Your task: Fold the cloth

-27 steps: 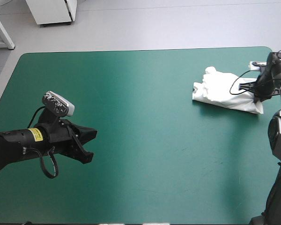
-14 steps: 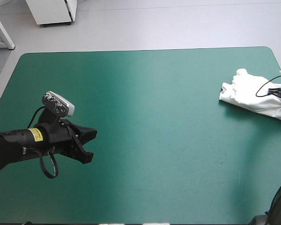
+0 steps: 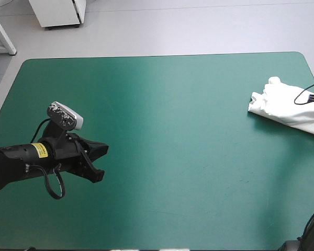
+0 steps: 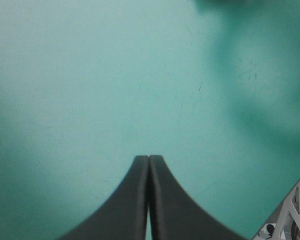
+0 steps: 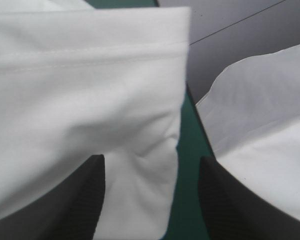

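The white T-shirt (image 3: 287, 106) lies as a crumpled bundle at the table's right edge, part of it running out of the high view. In the right wrist view the T-shirt (image 5: 85, 95) fills most of the picture, and another white cloth lies off to one side. My right gripper (image 5: 152, 200) is open, its black fingers (image 5: 80, 205) standing apart with white cloth lying between them. My left gripper (image 3: 98, 163) hovers well above the teal-green cover at the left, far from the shirt. In its own view the left gripper (image 4: 149, 165) is shut with nothing held.
The teal-green cover (image 3: 172, 130) stretches bare between the two arms. The table's right edge (image 5: 192, 125) shows close beside the shirt, with grey floor beyond. A white cabinet (image 3: 57, 13) stands past the far left corner.
The T-shirt has been dragged from right of centre out to the table's right edge. The right arm went with it and has almost left the high view. The left arm has not moved.
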{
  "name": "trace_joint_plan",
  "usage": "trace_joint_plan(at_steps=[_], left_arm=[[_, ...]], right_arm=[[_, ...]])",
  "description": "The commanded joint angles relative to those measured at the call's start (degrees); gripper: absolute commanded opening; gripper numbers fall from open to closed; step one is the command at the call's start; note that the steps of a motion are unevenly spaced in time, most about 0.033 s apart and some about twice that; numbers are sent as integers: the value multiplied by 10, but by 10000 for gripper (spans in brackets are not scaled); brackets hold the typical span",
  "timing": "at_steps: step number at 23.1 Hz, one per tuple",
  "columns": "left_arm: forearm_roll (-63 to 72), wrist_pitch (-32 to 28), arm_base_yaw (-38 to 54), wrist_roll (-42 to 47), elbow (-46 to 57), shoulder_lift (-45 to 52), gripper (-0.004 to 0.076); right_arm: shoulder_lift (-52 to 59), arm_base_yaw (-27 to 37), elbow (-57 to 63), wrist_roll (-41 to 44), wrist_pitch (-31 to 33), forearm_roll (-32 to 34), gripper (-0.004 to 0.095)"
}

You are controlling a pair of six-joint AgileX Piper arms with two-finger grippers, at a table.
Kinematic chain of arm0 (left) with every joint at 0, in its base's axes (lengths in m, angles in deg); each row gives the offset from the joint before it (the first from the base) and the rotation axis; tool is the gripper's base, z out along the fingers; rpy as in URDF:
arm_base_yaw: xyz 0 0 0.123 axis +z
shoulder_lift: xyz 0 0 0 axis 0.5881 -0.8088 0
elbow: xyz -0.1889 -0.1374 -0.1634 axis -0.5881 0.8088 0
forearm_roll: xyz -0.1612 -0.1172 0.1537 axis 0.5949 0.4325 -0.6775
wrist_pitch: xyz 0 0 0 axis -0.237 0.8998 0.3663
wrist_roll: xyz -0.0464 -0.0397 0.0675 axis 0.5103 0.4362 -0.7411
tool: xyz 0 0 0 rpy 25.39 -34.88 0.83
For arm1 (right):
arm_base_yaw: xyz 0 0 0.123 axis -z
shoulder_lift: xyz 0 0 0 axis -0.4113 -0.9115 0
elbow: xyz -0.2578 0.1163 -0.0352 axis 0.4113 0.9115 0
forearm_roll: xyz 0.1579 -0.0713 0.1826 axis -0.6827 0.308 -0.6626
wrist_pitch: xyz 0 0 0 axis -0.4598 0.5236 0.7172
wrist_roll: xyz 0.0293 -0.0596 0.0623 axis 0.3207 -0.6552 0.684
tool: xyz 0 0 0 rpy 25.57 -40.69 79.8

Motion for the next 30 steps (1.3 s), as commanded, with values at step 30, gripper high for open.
trace_joint_plan(at_steps=[30], left_arm=[[21,-8,0,4,-14,4,-9]], right_arm=[[776,-175,283,-41,-4,-287,304]])
